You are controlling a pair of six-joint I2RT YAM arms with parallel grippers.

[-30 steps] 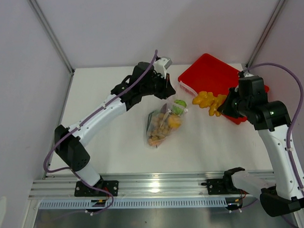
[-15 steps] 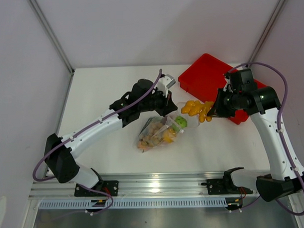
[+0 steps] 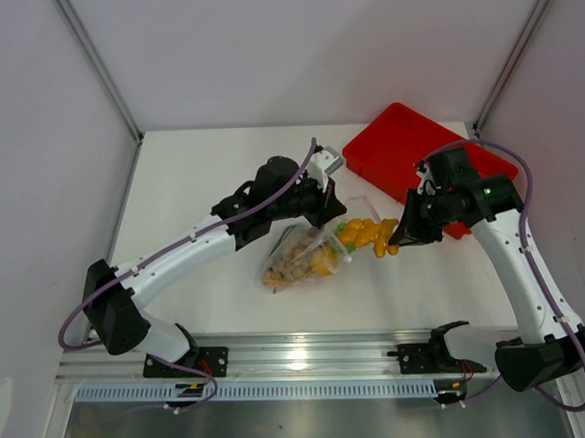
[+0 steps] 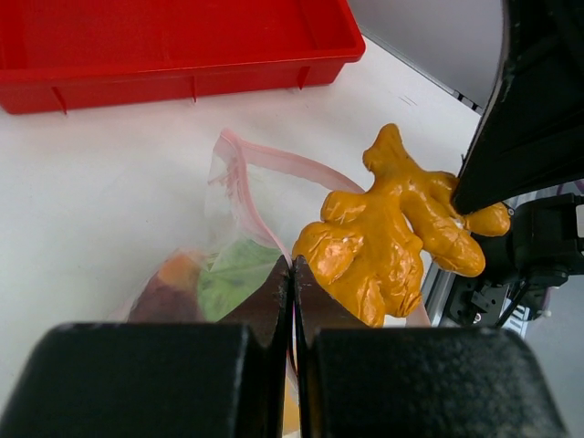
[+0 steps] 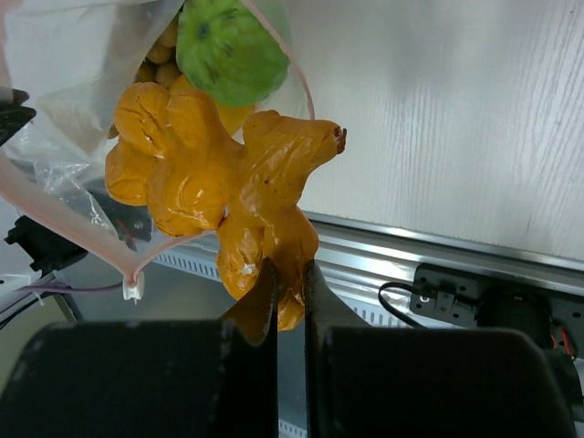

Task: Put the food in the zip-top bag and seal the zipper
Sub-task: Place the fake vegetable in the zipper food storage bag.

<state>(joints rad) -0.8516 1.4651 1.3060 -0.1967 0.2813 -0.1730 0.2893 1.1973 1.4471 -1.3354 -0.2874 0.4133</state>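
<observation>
You have the white desk [image 3: 204,174] with the red tray [image 3: 396,148] pushed to its far right corner, out of the way of the loading. Both arms meet just in front of that tray. The zip-top bag [image 3: 299,257] lies near the middle of the desk. Its closed end is down and its mouth is raised and turned toward the right arm, which looks deliberate: lifted like this, the opening gapes instead of lying flat. Your left end effector [image 4: 292,274] is what lifts it, with the jaws pressed tight together on one lip of the mouth. Your right end effector [image 5: 289,274] is clamped narrowly on one lobe of the orange lumpy piece [image 5: 219,182]. That leaves most of the piece sticking out ahead of the fingers so it can lead into the bag. The piece hangs right at the opening, partly across the rim but, as far as I can judge, not yet fully inside. Deeper in the bag sit a round, lobed green vegetable [image 5: 228,46] and some yellow and orange bits [image 3: 292,265]. The pink zipper [image 4: 274,164] loops open around the mouth, unsealed, and its small white slider [image 5: 134,290] is parked at one end.
</observation>
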